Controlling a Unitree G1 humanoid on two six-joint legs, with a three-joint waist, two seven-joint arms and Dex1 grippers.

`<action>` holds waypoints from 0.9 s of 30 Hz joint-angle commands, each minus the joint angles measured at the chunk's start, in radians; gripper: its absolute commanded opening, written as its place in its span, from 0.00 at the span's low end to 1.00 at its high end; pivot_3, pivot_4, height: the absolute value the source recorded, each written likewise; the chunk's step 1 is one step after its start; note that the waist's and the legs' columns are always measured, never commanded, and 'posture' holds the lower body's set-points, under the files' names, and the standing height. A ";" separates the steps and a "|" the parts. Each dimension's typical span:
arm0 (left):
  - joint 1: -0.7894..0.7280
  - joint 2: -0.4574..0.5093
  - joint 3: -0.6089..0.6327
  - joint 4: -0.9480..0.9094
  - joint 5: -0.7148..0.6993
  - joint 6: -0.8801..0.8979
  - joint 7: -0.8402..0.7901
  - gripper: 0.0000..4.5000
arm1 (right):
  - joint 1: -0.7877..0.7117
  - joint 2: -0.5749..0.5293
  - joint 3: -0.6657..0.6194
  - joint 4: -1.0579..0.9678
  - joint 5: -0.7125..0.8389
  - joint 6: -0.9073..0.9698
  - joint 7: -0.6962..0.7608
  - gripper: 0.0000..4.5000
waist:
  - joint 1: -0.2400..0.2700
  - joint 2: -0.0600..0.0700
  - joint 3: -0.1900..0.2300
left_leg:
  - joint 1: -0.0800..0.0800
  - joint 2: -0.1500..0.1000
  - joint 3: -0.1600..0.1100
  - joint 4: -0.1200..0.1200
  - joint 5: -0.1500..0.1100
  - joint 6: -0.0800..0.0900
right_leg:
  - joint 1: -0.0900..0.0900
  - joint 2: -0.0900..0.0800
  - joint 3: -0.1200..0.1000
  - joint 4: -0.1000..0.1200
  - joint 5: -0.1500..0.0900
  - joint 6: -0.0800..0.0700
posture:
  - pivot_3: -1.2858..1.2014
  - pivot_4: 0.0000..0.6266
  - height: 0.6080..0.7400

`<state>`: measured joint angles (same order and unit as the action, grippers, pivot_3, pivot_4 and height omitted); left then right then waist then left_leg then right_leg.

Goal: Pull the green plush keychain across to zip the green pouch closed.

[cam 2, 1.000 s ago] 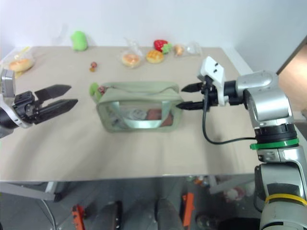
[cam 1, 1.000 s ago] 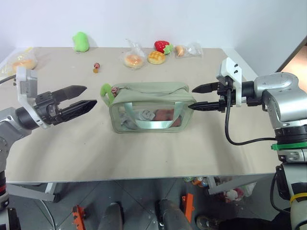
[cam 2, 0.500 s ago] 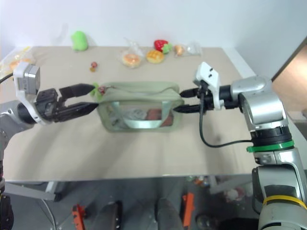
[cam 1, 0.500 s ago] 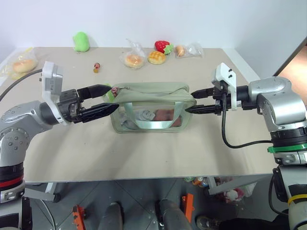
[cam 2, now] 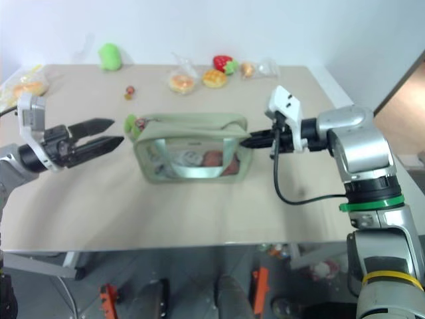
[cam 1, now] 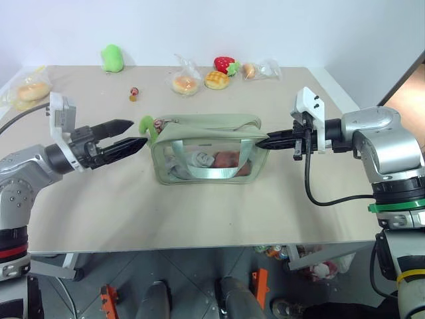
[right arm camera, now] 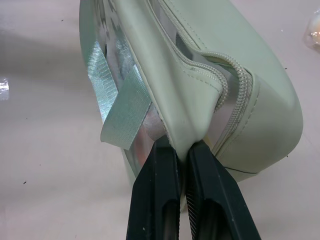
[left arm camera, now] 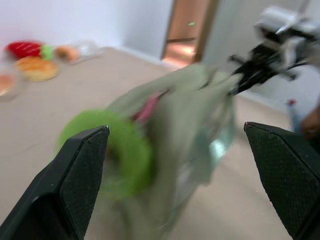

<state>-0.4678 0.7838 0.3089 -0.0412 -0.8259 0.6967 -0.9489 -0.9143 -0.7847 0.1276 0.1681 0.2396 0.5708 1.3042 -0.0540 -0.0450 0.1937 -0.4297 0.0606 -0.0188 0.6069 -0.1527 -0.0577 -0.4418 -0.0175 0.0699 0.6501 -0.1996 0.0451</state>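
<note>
The green pouch [cam 1: 206,149] lies in the middle of the table, its top zipper running left to right. The green plush keychain [cam 1: 147,127] hangs on a pinkish ring at the pouch's left end. My left gripper [cam 1: 139,131] is open and level, its tips just left of the keychain. In the left wrist view the keychain [left arm camera: 117,150] shows blurred ahead of my two fingers [left arm camera: 75,185]. My right gripper [right arm camera: 182,147] is shut on the fabric at the right end of the pouch [right arm camera: 210,65], holding it in a pinch.
Along the table's far edge lie a loose green plush blob [cam 1: 111,58], packets of toy bread [cam 1: 186,82], a toy strawberry [cam 1: 224,64] and another packet [cam 1: 260,68]. A bread packet [cam 1: 30,90] sits far left, a small red piece [cam 1: 134,93] behind the pouch.
My right gripper has shut on the pouch's right end. My left gripper moved in to the keychain, then drew back a little to the left, staying open.
</note>
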 commanded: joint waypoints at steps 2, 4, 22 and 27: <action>0.003 -0.011 -0.023 0.013 0.052 -0.019 0.017 1.00 | -0.008 -0.001 0.000 -0.036 0.008 0.011 -0.006 0.01 | 0.001 0.000 0.000 | 0.000 0.000 0.000 0.000 0.000 0.000 | 0.000 0.000 0.000 0.000 0.000 0.000 | 0.52 0.24 1.00; -0.003 -0.021 -0.031 0.019 0.063 -0.021 0.018 1.00 | -0.004 -0.003 0.000 -0.041 0.007 0.011 -0.006 0.01 | 0.000 0.000 0.000 | 0.000 0.000 0.000 0.000 0.000 0.000 | 0.000 0.000 0.000 0.000 0.000 0.000 | 0.52 0.24 1.00; -0.084 -0.051 0.021 0.149 0.094 -0.040 0.051 1.00 | 0.024 -0.012 -0.006 -0.067 0.010 0.016 -0.018 0.01 | -0.005 0.000 0.000 | 0.000 0.000 0.000 0.000 0.000 0.000 | 0.000 0.000 0.000 0.000 0.001 0.001 | 0.52 0.24 1.00; -0.121 -0.088 -0.021 0.182 0.123 -0.052 0.070 1.00 | 0.029 -0.015 -0.009 -0.073 0.013 0.019 -0.021 0.01 | -0.004 0.000 0.000 | 0.000 0.000 0.000 0.001 0.000 0.000 | 0.000 0.000 0.000 0.000 0.001 0.001 | 0.52 0.24 1.00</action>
<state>-0.5615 0.6975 0.2868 0.1373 -0.7129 0.6623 -0.8830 -0.8840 -0.7905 0.1270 0.1310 0.2406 0.5880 1.2830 -0.0583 -0.0452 0.1935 -0.4295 0.0606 -0.0189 0.6076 -0.1527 -0.0576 -0.4412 -0.0172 0.0703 0.6505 -0.1986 0.0458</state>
